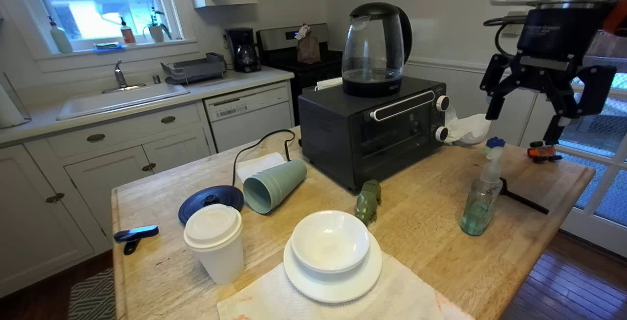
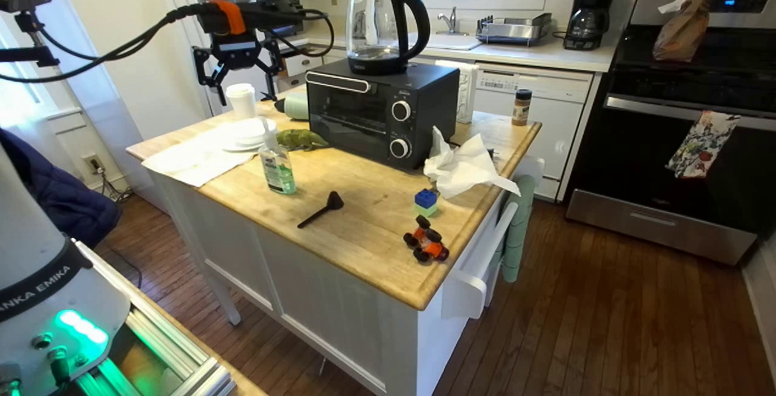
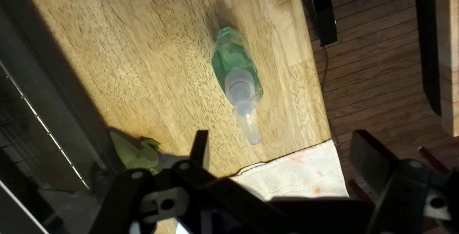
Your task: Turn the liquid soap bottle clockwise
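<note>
Wrist view, from the left: the toaster oven [image 3: 39, 72], the wooden tabletop [image 3: 150, 62], then the liquid soap bottle [image 3: 231, 60] upright on it, farther off than the gripper [image 3: 279, 148], whose fingers [image 3: 199, 147] are spread wide, holding nothing. The approach seems the step in hand, with no turn begun. The next move likely calls for centring over the bottle, descending, gripping its sides, then rotating clockwise. The bottle is clear, green liquid [image 1: 474, 220] in its lower part; its whitish pump nozzle [image 3: 251, 130] points near and slightly right, toward the paper towel [image 3: 297, 173].
</note>
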{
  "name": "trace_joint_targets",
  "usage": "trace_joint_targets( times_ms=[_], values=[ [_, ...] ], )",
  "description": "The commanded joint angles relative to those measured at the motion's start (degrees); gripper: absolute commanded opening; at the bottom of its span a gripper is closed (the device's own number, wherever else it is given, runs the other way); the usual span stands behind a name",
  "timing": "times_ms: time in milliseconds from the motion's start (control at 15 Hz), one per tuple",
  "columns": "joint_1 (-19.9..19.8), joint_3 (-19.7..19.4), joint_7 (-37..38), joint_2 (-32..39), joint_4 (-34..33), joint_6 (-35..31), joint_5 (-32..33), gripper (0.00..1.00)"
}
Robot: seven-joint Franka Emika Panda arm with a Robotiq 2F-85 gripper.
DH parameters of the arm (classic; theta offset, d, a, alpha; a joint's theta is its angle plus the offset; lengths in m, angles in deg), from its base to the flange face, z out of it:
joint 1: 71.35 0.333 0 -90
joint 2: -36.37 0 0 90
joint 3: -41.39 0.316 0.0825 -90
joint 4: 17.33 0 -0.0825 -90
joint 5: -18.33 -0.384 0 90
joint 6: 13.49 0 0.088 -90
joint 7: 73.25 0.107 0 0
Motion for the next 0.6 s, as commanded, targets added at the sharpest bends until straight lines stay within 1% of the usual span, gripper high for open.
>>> trace_joint_targets(
  times_ms=[0, 533],
  values=[
    [-0.2, 1.0, -2.2, 1.0, 2.0, -4.3, 2.2, 1.00],
    [0.1, 2.0, -6.0, 3.6, 3.7, -9.5, 4.3, 1.00]
  ],
)
